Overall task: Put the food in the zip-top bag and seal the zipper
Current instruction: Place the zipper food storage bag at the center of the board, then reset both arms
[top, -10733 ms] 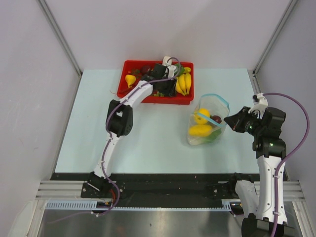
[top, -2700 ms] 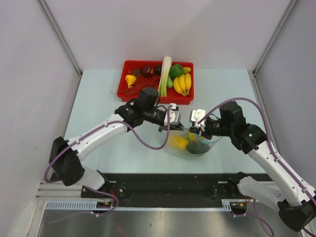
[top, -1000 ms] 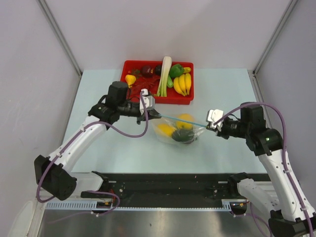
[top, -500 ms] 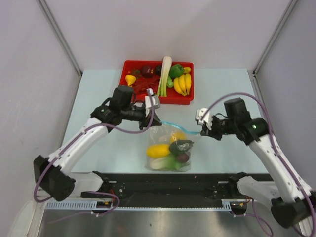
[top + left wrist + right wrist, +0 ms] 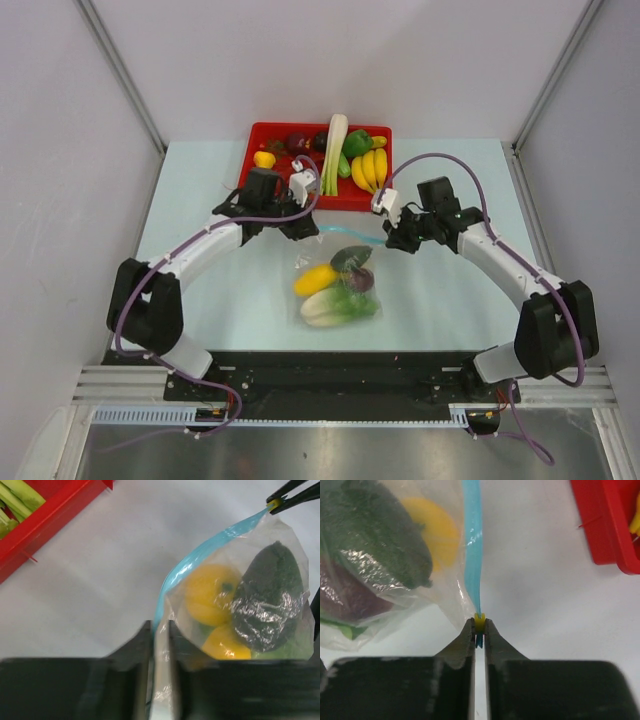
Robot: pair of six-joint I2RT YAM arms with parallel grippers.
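The clear zip-top bag [image 5: 335, 288] lies on the table with its mouth toward the tray. Inside are a yellow fruit [image 5: 314, 279], a dark green piece [image 5: 350, 258], a purple piece [image 5: 362, 282] and a green-and-white cabbage [image 5: 333, 306]. The blue zipper [image 5: 352, 238] curves between my grippers. My left gripper [image 5: 309, 229] is shut on the bag's left mouth corner [image 5: 161, 630]. My right gripper [image 5: 386, 240] is shut on the yellow slider [image 5: 479, 622] at the right end of the zipper [image 5: 472, 545]. The right gripper's fingertips [image 5: 292, 491] show in the left wrist view.
The red tray [image 5: 252, 150] stands at the far side, just behind both grippers. It holds bananas [image 5: 370, 168], a long white-and-green stalk [image 5: 333, 150], a green pepper [image 5: 355, 142] and other toy food. Its corner shows in the right wrist view [image 5: 612, 525].
Both grippers have moved away toward the tray, still holding the bag's mouth. The zipper, stretched taut a second ago, now curves slack. The bag has shifted toward the table's middle.
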